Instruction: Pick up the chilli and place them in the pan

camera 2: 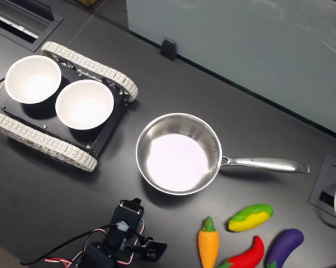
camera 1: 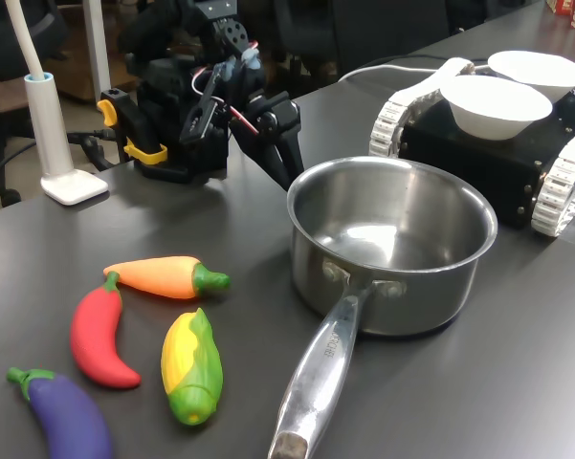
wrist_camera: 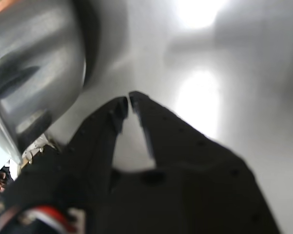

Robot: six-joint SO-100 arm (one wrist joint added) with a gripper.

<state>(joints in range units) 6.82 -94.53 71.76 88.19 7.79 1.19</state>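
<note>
Wrist view, gripper: we see the black jaws nearly together, tips only a sliver apart, nothing between them.
Wrist view, pan: its steel wall is close beside the jaws; the picture is blurred.
First exterior view, chilli: glossy red, curved, small green stem; it lies on the table between the orange toy, the corn and the eggplant.
First exterior view, pan interior: we see it empty.
Second exterior view, chilli: it lies at the second exterior view's lower right, well apart from the gripper.
Progress: we judge nothing done yet; reach, grasp, carry and release all remain.
</note>
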